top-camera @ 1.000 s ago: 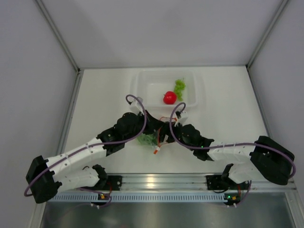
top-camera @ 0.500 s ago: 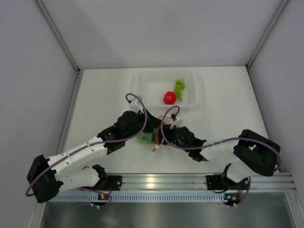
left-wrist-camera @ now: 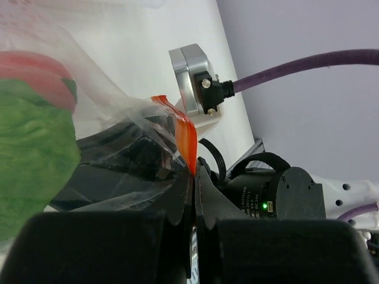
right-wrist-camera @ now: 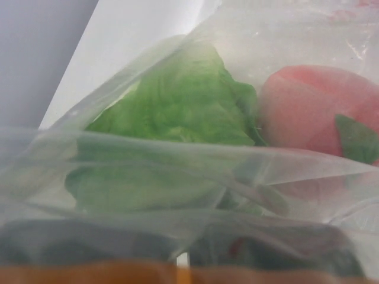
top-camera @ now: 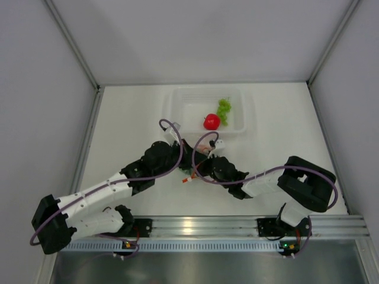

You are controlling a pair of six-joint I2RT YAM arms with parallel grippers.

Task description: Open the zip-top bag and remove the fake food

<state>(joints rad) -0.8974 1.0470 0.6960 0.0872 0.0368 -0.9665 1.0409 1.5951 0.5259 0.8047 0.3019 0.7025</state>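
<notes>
Top-down view of a white tabletop [top-camera: 124, 136] with two robot arms reaching in from the 6 o'clock edge and meeting near the centre. Between them is the zip-top bag [left-wrist-camera: 121, 139], a clear crinkly pouch, its orange-red zip strip [left-wrist-camera: 185, 137] showing at 6 o'clock of the meeting point in the top view.

The left gripper [left-wrist-camera: 193, 177] has its fingers [left-wrist-camera: 207, 198] pressed fully together, pinching the bag's edge right at the lower end of the zip strip. The right gripper [top-camera: 199, 167] comes in from 3 o'clock. Its fingers are closed tight, and its wrist view shows bag film bunched across them, so they appear to pinch the plastic.

Inside the bag, seen through the film, lie a green leafy lettuce [right-wrist-camera: 177, 100] and a pinkish-red round fruit [right-wrist-camera: 314, 118] with a green leaf on it. The fruit is touching the lettuce at the lettuce's 3 o'clock in the right wrist view.

At 12 o'clock of the bag stands a clear rectangular tray [top-camera: 177, 97]. It holds a red tomato [top-camera: 211, 121] and, near it at 1 o'clock, a green grape bunch [top-camera: 224, 107].
</notes>
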